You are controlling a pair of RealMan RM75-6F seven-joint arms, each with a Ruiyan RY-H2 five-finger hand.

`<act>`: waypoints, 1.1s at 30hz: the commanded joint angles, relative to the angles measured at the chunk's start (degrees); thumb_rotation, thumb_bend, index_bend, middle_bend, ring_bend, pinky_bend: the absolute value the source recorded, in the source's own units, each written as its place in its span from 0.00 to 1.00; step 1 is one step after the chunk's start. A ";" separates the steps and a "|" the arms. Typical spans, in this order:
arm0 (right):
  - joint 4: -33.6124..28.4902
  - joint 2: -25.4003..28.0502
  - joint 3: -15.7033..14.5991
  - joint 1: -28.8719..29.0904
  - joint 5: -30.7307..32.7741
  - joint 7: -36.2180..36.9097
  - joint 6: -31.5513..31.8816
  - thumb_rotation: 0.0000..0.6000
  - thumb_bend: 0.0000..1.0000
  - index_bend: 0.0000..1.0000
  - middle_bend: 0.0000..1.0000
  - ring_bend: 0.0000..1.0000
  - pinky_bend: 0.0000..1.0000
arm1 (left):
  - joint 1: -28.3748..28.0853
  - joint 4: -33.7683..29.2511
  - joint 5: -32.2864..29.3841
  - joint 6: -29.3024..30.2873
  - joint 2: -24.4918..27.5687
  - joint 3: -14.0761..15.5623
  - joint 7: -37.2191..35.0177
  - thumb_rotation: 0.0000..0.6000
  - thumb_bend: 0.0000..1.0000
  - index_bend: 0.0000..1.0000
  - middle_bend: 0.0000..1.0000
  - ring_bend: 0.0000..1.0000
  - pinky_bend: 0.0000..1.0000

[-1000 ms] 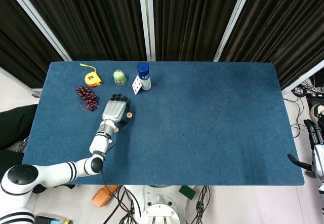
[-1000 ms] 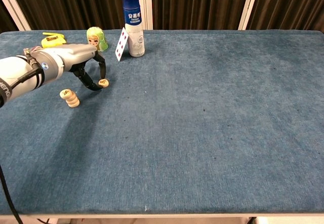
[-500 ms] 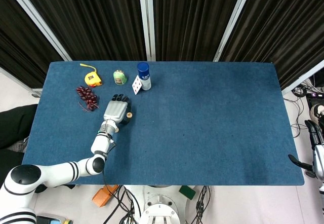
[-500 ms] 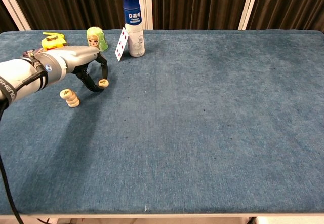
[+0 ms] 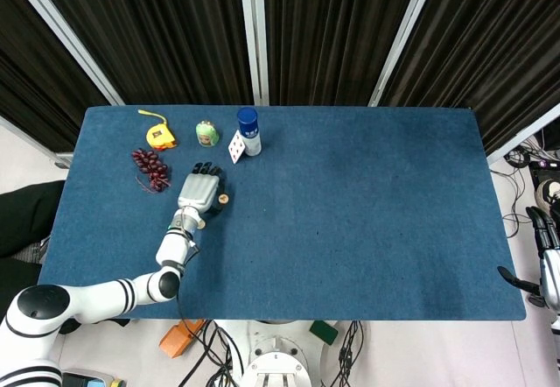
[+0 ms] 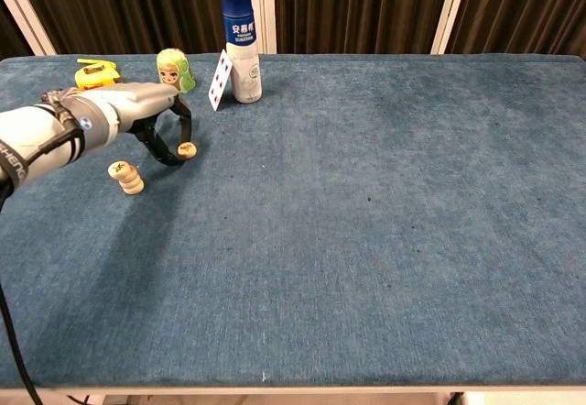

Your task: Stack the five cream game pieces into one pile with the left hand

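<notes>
One cream game piece point(image 6: 187, 150) sits pinched in our left hand point(image 6: 151, 112). If we let go crooked, the small pile point(image 6: 127, 177) just beside our hand may tip over.

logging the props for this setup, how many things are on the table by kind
cream game pieces: 1 pinched in the left hand, plus a small pile whose count I cannot tell
tape measure: 1
bunch of grapes: 1
doll figure: 1
playing card: 1
bottle: 1
total: 5 other things, plus the pieces
</notes>
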 commanded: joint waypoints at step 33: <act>0.95 -0.78 -0.34 0.42 -1.34 1.05 0.44 1.00 0.15 0.03 0.14 0.00 0.09 | 11.71 -27.48 12.54 8.36 19.51 7.54 -6.28 1.00 0.35 0.51 0.14 0.00 0.00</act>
